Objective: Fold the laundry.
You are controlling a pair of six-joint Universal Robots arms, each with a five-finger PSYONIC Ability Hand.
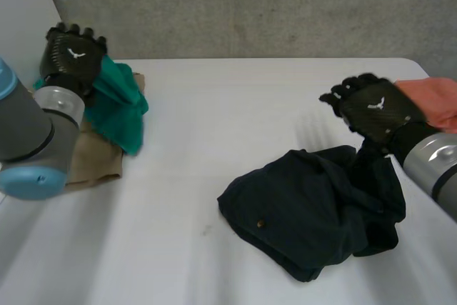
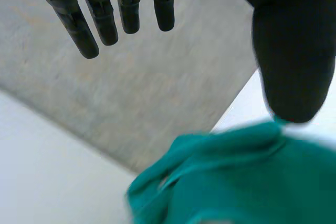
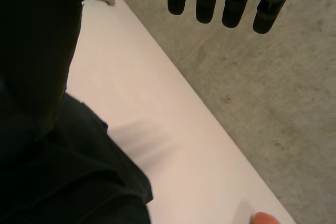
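**Right hand [image 1: 375, 108] open above the dark garment, left hand busy elsewhere**

The right hand hangs over the far right part of the counter [image 1: 228, 119] with its fingers [image 3: 206, 3] straight, spread and holding nothing. Its thumb [image 3: 42, 35] stands wide of them, dark against the dark cloth below, so I cannot tell whether it touches the cloth.

The dark garment [image 1: 307, 205] lies crumpled on the counter, just under this hand and spreading from it toward the robot and the middle. One ridge of cloth rises to the underside of the hand. The heap's long axis runs roughly side to side.

The left hand [image 1: 71, 55] is well apart, at the far left corner. Its fingers [image 2: 102, 19] are straight and its thumb tip is at the top of a green cloth [image 1: 118, 108]. That cloth rests on a tan cloth [image 1: 96, 158]. An orange cloth [image 1: 435, 98] lies just beyond the right hand.

As I judge it, the dark garment is the piece to take next, and the right hand is much the nearer. It needs to come down and toward the robot to find an edge. The heap must be spread flat before any fold will hold.
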